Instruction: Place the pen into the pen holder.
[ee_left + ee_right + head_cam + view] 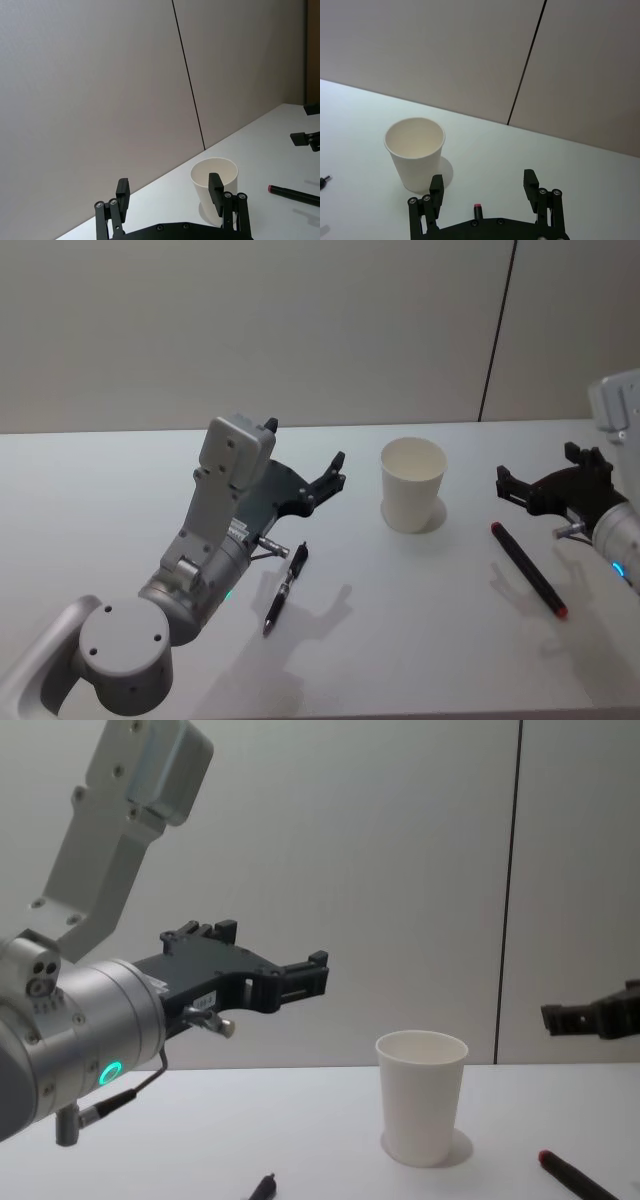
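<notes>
The pen holder, a plain white paper cup (412,483), stands upright on the white table (420,640); it also shows in the chest view (420,1110) and both wrist views (200,185) (415,150). A black pen (285,590) lies flat below my left gripper (330,478), which hovers open and empty, pointing toward the cup from its left (169,192) (300,975). A second pen, black with a red end (527,568) (570,1175) (295,195), lies to the cup's right. My right gripper (530,475) (483,186) hangs open above that pen's far end.
A grey wall with a dark vertical seam (498,330) runs along the table's far edge. Open tabletop lies in front of the cup and between the two pens.
</notes>
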